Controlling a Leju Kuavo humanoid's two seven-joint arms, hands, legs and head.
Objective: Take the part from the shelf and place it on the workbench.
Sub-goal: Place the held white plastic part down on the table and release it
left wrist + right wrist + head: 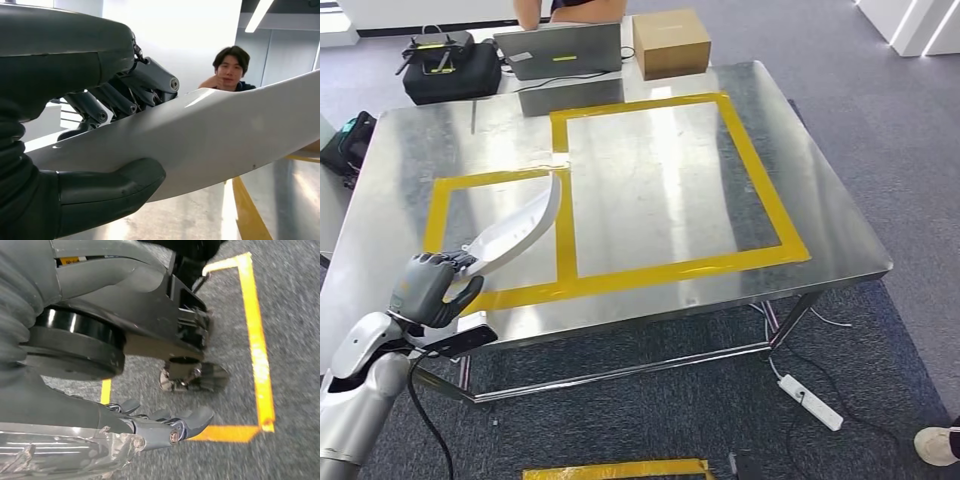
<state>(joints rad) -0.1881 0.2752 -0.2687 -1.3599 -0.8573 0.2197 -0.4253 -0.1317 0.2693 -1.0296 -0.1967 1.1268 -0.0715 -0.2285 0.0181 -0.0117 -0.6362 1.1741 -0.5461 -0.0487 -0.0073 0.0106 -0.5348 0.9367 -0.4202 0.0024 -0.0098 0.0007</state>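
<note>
Spanning most of the head view, the steel tabletop (pixel 660 190) carries two yellow taped rectangles, likely drop zones, and the long white curved part (pixel 518 229) hangs over the smaller rectangle near the tabletop's front left corner, not yet set down. It is held at its near end so its length reaches over the tape: the left hand (pixel 426 288) grips it, fingers above and thumb below. Hanging toward the carpet, the right hand (pixel 162 427) holds nothing, fingers loosely extended.
</note>
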